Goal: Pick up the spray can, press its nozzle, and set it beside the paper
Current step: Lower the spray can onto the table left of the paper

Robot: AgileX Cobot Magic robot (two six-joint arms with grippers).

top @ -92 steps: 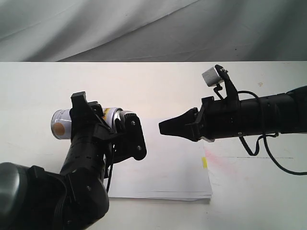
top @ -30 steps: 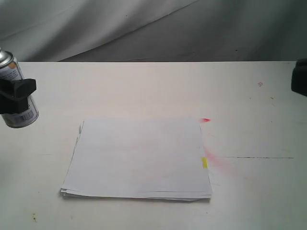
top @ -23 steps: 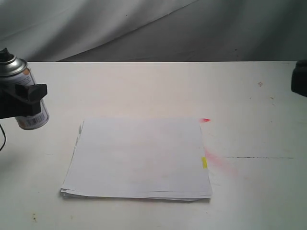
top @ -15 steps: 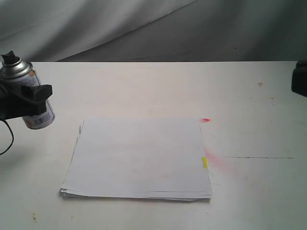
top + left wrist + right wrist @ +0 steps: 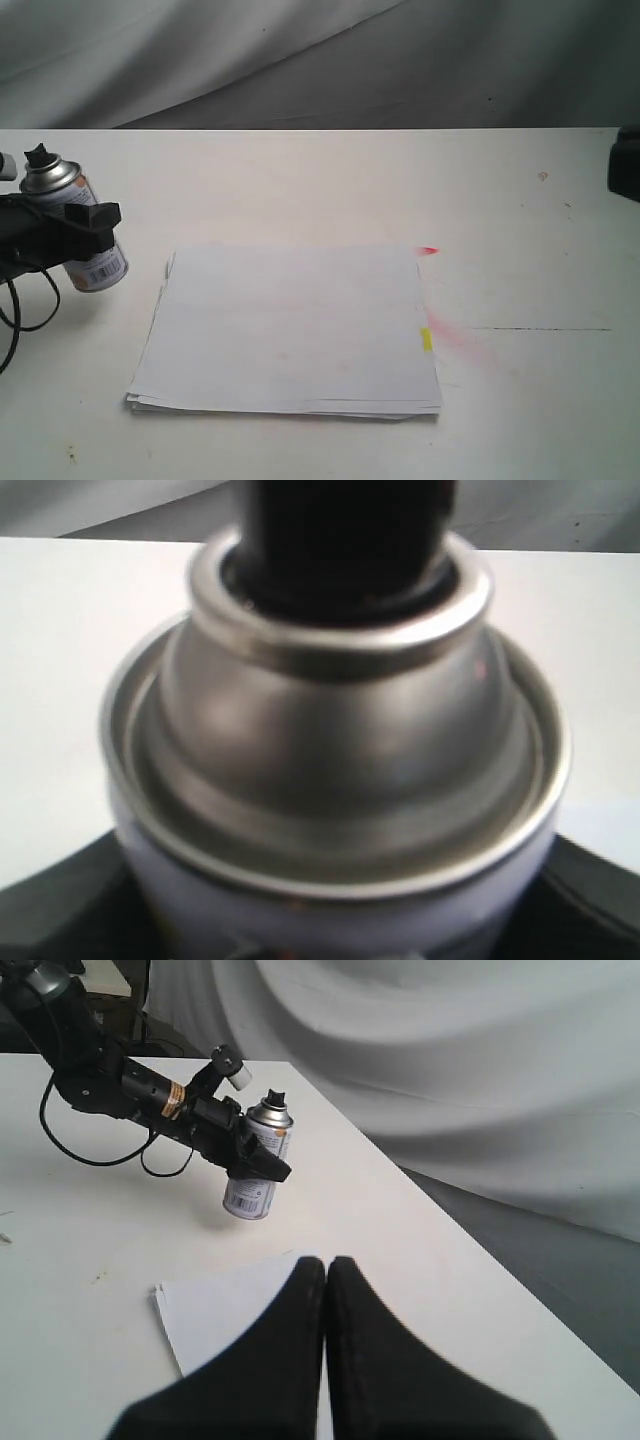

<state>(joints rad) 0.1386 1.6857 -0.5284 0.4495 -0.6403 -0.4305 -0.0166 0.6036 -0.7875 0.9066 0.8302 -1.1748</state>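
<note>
In the exterior view, the silver metal cylindrical spray can (image 5: pixel 98 268) was located near the left edge of the white table (image 5: pixel 300 180), just left of the thin stack of white rectangular paper (image 5: pixel 290 330) and apart from it. The can was clamped at mid-body by the black left gripper (image 5: pixel 88 222), with the small black plastic nozzle (image 5: pixel 40 155) uppermost. The black right gripper (image 5: pixel 625 175) was located at the right edge, well apart from the stack.

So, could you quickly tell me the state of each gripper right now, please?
Left gripper: shut on the spray can, held upright beside the paper.
Right gripper: shut, holding nothing.
</note>
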